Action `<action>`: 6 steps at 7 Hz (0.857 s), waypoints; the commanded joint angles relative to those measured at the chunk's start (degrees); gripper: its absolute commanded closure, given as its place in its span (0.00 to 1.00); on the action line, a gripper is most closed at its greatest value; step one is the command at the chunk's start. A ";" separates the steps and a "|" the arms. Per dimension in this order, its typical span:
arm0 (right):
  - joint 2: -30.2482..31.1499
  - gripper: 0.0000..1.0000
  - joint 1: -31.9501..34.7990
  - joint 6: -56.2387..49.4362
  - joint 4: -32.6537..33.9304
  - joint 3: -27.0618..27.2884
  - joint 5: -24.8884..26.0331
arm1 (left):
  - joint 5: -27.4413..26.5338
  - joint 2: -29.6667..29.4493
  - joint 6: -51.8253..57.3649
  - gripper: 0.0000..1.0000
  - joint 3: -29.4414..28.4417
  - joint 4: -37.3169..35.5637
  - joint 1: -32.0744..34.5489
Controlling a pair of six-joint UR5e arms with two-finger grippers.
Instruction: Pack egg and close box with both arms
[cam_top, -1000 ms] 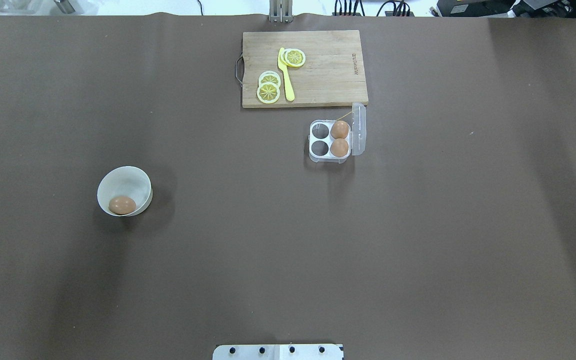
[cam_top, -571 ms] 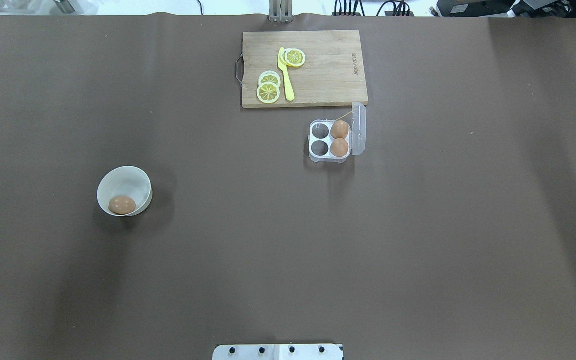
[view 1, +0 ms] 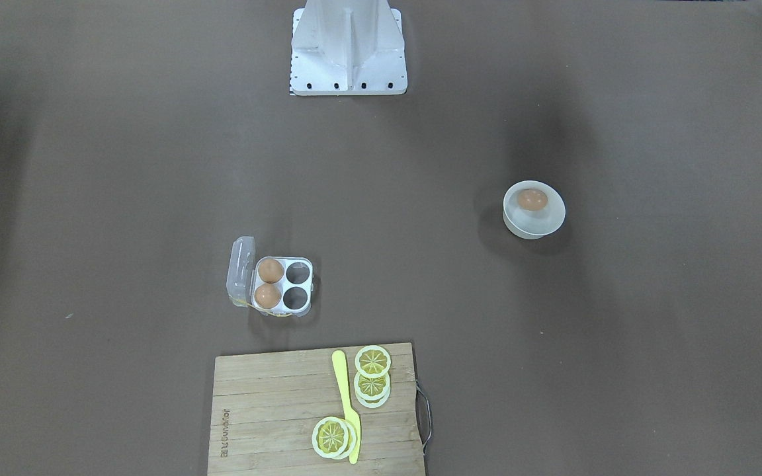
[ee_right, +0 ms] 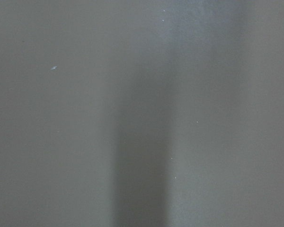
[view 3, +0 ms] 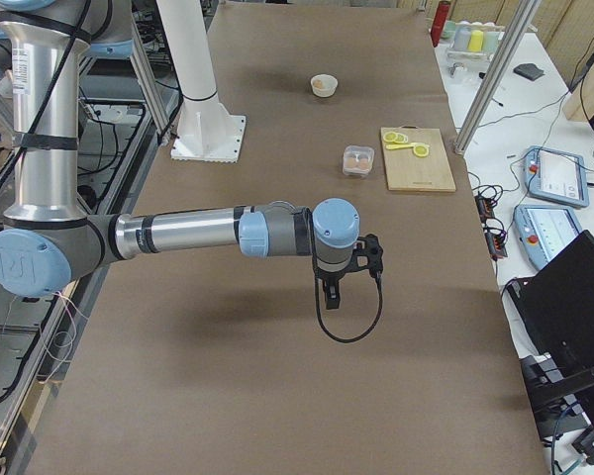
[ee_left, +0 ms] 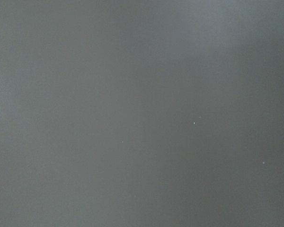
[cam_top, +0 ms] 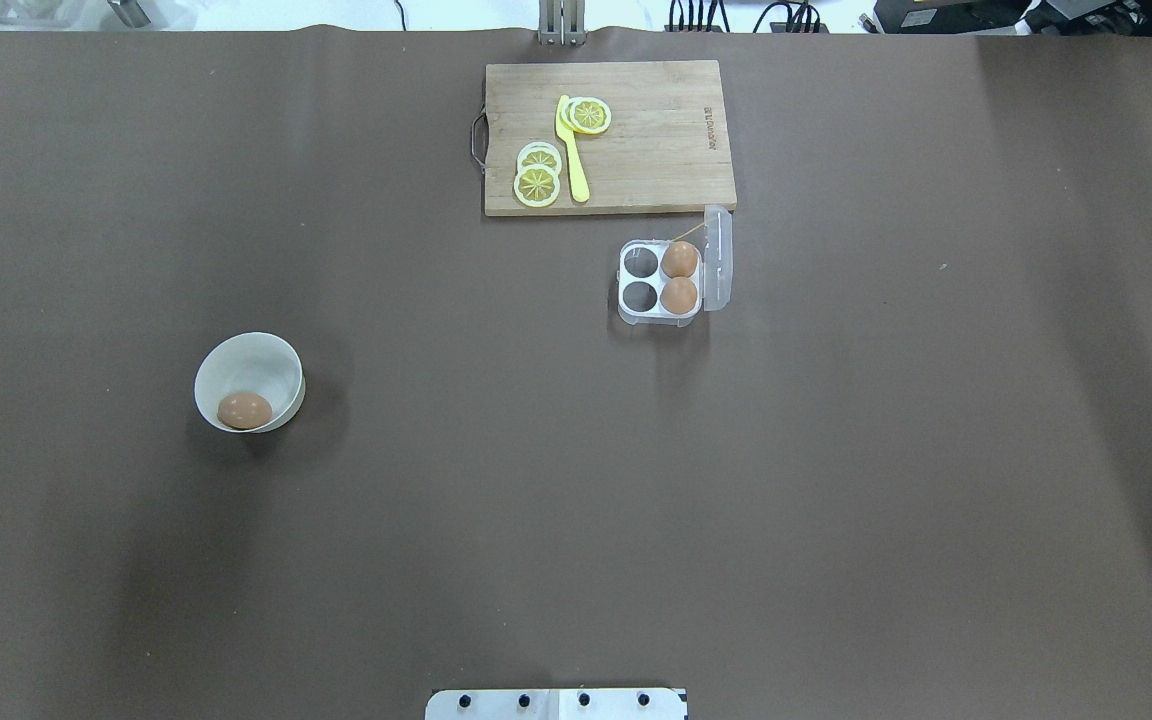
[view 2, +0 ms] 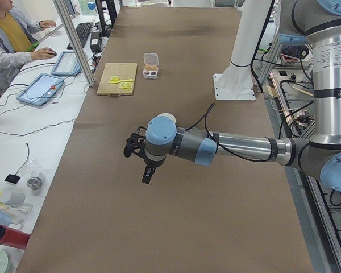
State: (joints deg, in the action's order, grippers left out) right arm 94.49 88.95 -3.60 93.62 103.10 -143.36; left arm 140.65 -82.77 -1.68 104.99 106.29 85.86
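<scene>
One light-brown egg (cam_top: 244, 410) lies in a white bowl (cam_top: 271, 350) on the table's left; it also shows in the front view (view 1: 532, 199). The box (cam_top: 660, 278) stands open right of centre. Its clear lid (cam_top: 718, 256) stands up on the right side. Two eggs (cam_top: 679, 259) fill its right cups and the two left cups are empty. My left gripper (view 2: 147, 173) and right gripper (view 3: 332, 295) hang over bare table at opposite ends and show only in the side views. I cannot tell whether either is open or shut.
A wooden cutting board (cam_top: 656, 140) with lemon slices (cam_top: 537, 184) and a yellow knife (cam_top: 572, 160) lies just behind the box. The white metal stand (view 1: 348, 46) is at the robot's edge. Both wrist views show only brown table.
</scene>
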 commanded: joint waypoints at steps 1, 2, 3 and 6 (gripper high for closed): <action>-0.36 0.00 -0.79 0.17 -2.81 0.52 0.36 | -0.64 -6.75 -2.01 0.03 1.61 3.13 -11.27; -0.10 0.00 -0.88 0.17 -5.70 0.44 1.76 | -2.29 -12.28 -2.10 0.04 1.18 2.87 -18.20; 0.16 0.00 -1.31 0.17 -6.78 0.35 1.95 | -9.09 -16.42 -2.18 0.05 1.18 2.78 -25.66; 0.08 0.00 -2.29 0.17 -6.96 0.44 1.86 | -14.35 -20.59 5.22 0.07 -1.89 2.52 -36.63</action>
State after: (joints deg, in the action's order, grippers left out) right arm 94.62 86.80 -3.43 86.79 103.50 -141.56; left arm 127.20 -102.28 -1.73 104.18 108.95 51.80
